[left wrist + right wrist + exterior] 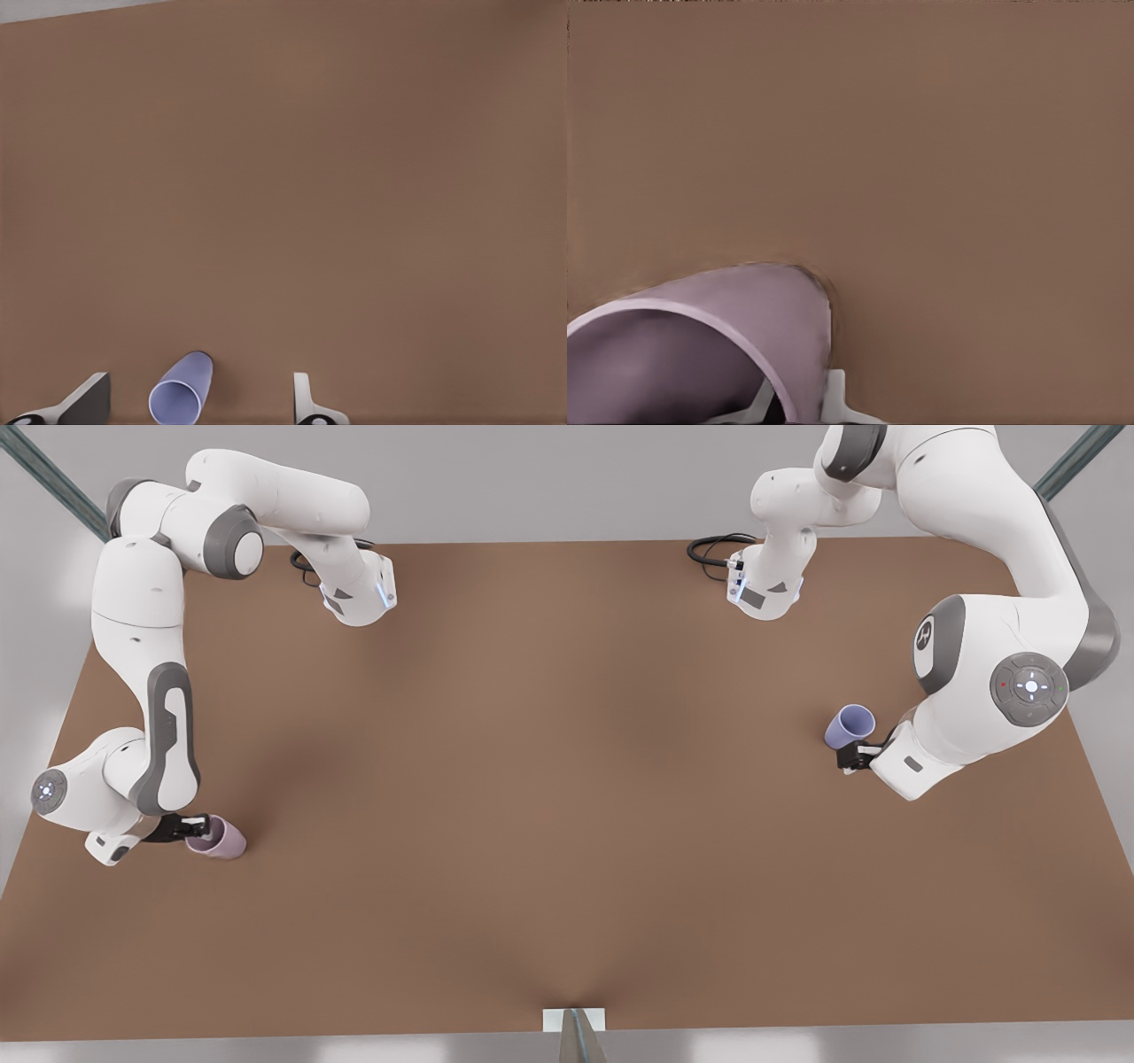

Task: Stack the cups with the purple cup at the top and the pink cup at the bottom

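Note:
At the front view's left, the pink cup (219,839) is upright, its mouth facing up, held by my right gripper (189,828). That gripper is shut on the cup's rim; the right wrist view shows the pink cup (718,336) up close, one finger (833,398) outside the wall and one inside. At the front view's right, the purple cup (850,726) lies just beyond my left gripper (856,759). Seen from the left wrist, the purple cup (182,394) sits between the spread fingers (89,398) of my left gripper (200,381), which is open and touches neither side.
Black cables (718,549) coil at the table's far edge near both arm bases. A small white bracket (574,1019) sits at the middle of the near edge. The wide brown stretch between the two cups holds no objects.

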`<state>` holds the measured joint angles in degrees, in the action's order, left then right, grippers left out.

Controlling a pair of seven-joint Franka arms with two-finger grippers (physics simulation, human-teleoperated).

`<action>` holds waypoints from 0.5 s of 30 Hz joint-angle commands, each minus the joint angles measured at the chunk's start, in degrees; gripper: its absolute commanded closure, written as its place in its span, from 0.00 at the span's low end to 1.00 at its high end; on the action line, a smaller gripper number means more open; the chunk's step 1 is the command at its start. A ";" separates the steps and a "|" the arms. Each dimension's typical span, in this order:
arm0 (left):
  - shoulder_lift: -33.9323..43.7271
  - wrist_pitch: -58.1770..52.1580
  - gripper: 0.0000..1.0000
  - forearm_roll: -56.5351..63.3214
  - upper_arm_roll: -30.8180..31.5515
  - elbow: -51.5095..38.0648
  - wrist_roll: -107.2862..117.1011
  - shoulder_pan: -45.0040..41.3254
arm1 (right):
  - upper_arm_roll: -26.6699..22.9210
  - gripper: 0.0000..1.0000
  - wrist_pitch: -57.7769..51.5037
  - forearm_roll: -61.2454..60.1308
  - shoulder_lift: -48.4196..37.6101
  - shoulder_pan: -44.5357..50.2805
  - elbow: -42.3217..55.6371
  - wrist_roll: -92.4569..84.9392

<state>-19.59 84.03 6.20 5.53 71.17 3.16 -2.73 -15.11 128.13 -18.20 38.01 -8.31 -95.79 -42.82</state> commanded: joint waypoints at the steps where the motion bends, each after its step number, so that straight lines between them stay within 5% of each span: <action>1: 0.07 -0.09 0.00 0.04 0.01 -0.07 0.09 0.00 | -0.01 0.71 0.02 0.10 -0.12 0.04 -0.01 0.37; 3: 0.16 -0.18 0.00 0.04 0.01 0.02 0.09 0.00 | -0.01 0.79 -0.07 0.10 -0.12 0.13 -0.01 0.37; 12: 0.25 -0.18 0.00 0.04 0.01 0.02 0.00 0.00 | 1.13 0.79 -11.14 3.70 -9.52 5.31 -2.03 16.62; 15: 0.25 -0.44 0.00 0.04 0.01 -0.07 0.00 0.00 | 10.53 0.79 -14.74 7.13 -14.18 5.23 -1.77 31.90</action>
<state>-19.41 83.78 6.20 5.53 71.14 3.17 -2.70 -5.74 119.40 -13.92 24.74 -3.26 -97.58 -35.97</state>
